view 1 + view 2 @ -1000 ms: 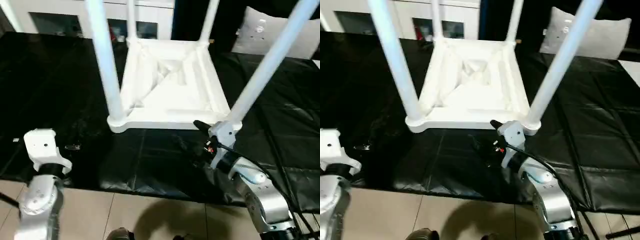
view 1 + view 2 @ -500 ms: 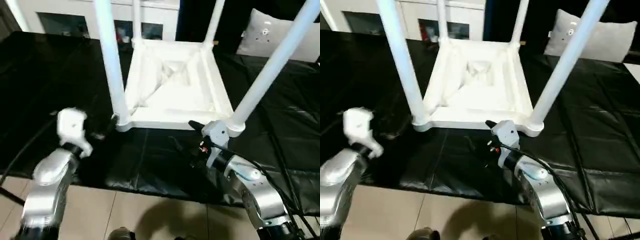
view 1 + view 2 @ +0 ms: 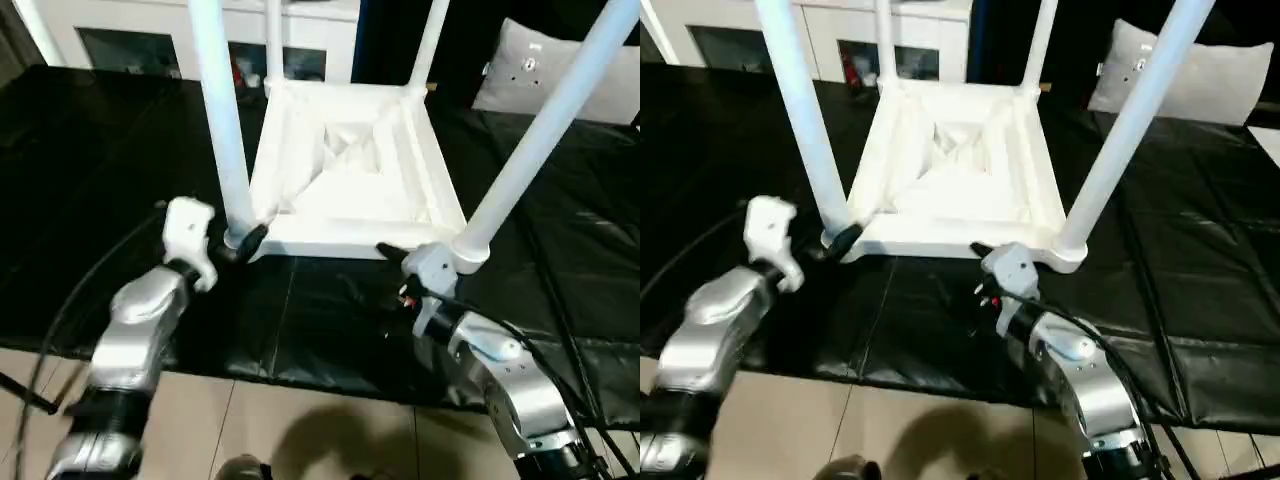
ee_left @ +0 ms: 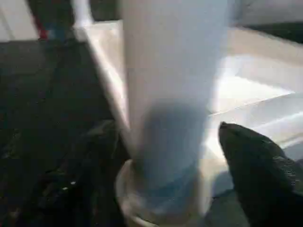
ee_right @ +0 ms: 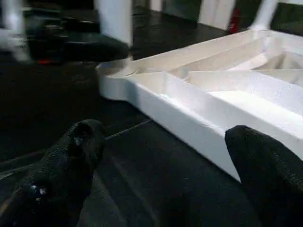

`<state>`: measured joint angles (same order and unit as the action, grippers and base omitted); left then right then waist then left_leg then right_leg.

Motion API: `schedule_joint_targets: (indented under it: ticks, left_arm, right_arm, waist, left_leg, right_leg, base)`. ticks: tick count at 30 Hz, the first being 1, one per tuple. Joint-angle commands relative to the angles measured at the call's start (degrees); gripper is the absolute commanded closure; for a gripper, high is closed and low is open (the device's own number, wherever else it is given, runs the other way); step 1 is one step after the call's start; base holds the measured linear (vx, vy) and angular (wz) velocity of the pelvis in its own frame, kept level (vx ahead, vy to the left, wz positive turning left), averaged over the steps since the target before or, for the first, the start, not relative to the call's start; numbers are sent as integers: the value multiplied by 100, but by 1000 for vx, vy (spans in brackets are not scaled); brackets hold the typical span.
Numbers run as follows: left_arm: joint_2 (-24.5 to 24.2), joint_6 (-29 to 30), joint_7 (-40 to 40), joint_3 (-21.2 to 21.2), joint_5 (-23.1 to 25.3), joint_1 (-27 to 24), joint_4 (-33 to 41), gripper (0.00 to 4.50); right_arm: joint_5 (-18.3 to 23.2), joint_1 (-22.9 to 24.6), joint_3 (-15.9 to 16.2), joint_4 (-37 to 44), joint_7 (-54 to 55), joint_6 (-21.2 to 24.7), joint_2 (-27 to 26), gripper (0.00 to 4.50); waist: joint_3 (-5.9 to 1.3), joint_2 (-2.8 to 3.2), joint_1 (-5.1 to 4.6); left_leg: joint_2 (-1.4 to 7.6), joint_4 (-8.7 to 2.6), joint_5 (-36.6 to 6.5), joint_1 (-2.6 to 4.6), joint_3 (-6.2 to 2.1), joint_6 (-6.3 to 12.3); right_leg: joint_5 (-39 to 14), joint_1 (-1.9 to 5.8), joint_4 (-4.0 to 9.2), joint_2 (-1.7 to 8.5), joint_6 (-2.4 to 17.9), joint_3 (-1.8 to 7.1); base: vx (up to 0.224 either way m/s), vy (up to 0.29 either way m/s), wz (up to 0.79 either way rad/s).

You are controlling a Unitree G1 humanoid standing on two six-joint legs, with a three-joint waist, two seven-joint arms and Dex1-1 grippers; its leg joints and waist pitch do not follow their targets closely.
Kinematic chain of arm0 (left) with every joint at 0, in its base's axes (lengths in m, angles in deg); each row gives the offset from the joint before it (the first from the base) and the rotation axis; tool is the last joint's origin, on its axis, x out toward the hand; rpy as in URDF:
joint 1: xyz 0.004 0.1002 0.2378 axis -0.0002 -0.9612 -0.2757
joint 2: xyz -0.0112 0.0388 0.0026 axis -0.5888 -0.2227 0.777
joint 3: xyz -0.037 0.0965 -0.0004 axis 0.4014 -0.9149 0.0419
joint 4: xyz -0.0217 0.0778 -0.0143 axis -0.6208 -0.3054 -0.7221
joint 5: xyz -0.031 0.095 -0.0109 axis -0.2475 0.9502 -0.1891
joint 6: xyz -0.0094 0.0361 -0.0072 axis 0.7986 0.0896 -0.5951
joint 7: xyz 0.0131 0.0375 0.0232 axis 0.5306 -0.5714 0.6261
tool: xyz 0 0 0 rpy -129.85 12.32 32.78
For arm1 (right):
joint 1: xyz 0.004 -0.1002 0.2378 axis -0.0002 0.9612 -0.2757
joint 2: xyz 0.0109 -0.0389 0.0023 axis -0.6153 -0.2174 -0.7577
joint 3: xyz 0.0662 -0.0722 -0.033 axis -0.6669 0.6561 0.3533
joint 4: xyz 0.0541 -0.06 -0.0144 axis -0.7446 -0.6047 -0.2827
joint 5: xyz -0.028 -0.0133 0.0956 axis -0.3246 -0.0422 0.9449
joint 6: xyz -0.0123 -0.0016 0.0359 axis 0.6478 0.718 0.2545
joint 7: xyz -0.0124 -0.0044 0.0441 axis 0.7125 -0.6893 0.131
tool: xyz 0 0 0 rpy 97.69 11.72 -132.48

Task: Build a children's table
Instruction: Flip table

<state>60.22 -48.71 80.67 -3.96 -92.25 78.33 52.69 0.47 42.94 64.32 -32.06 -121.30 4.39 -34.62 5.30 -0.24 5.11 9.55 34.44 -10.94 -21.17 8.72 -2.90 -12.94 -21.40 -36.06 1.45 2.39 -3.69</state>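
Children's table upside down on the black-covered bench, four legs up

Left end effector, fingers apart, straddles the near-left leg at its socket; right end effector, also apart, faces the near edge

Table smooth white plastic; sheet glossy black
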Motion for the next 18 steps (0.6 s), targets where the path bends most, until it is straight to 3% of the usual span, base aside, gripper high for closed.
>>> schedule_joint_targets:
  ticks: [1,7,18]
  left_arm:
    - [55,-87,-127,-22,71,112,-210,115]
    - [192,-306,-281,51,63,334,-542,158]
    - [263,-581,-436,120,66,457,-865,237]
  right_arm:
    - [28,-20,17,37,-52,63,41,0]
    - [-4,-30,8,-32,-88,16,28,0]
    - [-68,-14,68,-106,-71,-46,-17,0]
  waist:
    - [-466,74,15]
    - [-479,66,36]
    - [-485,53,46]
  left_leg:
    - [421,-391,-648,52,-151,256]
    - [421,-382,-646,44,-147,281]
    - [420,-384,-720,44,-144,266]
  right_leg:
    - [88,295,407,756,1139,406]
    - [73,297,412,765,1212,399]
    - [-189,290,431,770,1166,398]
  base:
    - [0,0,0]
    - [0,0,0]
    - [0,0,0]
